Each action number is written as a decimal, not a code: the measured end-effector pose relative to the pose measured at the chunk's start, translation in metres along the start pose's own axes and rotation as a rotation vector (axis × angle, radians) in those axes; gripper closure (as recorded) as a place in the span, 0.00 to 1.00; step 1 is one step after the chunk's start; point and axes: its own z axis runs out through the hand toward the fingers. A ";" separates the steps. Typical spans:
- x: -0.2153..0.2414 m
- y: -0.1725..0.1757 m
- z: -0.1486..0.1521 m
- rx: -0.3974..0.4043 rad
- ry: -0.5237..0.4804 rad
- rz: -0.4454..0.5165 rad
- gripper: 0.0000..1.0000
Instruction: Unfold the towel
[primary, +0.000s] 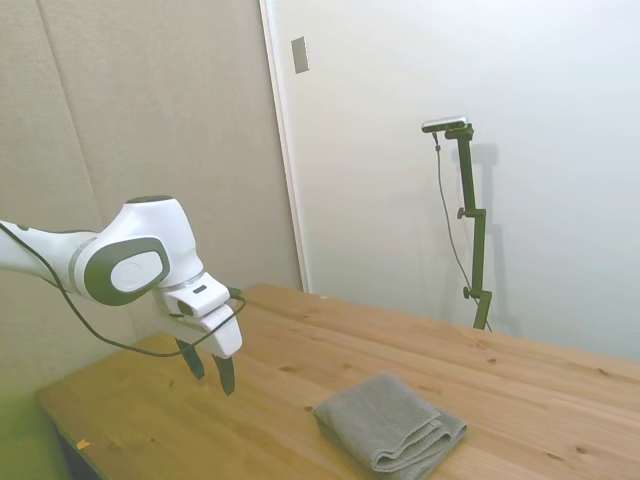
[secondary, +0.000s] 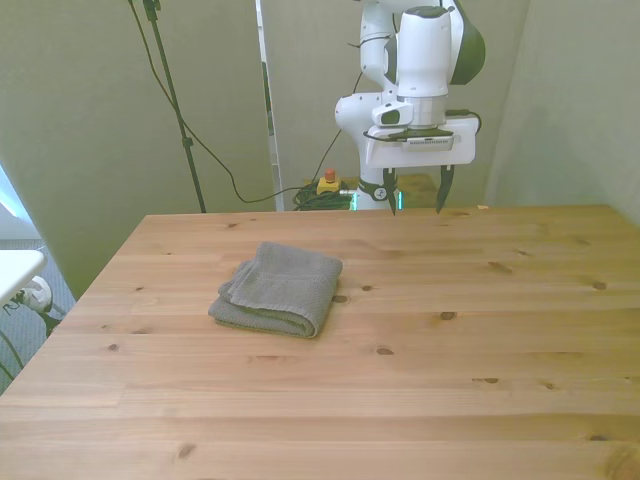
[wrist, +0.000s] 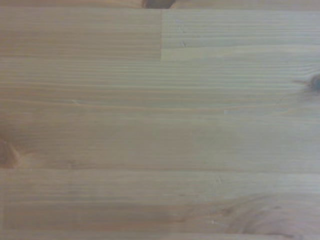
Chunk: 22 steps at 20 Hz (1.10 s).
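- The wooden surface (secondary: 480, 330) of pale knotty planks fills the lower part of the side and front views. The wrist view shows only its bare boards (wrist: 160, 125), slightly soft in focus, with a dark knot at one edge.
- The white arm (primary: 130, 262) hangs above the surface near its far edge in the front view; its rounded wrist housing carries a black cable that loops beneath it in the side view.
- The towel (secondary: 280, 288) lies on the surface, folded into a thick, layered rectangle of plain gray-olive terry. In the front view it sits toward the front view's left of the middle, with the rounded fold facing the camera and the stacked loose edges showing at its left side. In the side view it (primary: 390, 422) rests low in the picture, toward the near edge of the surface.
- The end effector (secondary: 417, 192) points straight down, held in the air above the surface, well apart from the towel and toward the front view's right of it. Its two dark fingers (secondary: 442, 190) stand apart with a clear gap between them, and nothing is between them. In the side view it (primary: 208, 368) hovers clear of the boards.
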 end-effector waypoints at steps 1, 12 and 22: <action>0.000 0.000 0.000 0.000 -0.002 0.001 0.00; 0.186 0.115 -0.021 0.036 0.048 0.350 0.00; 0.247 0.240 0.011 0.154 -0.061 0.447 0.00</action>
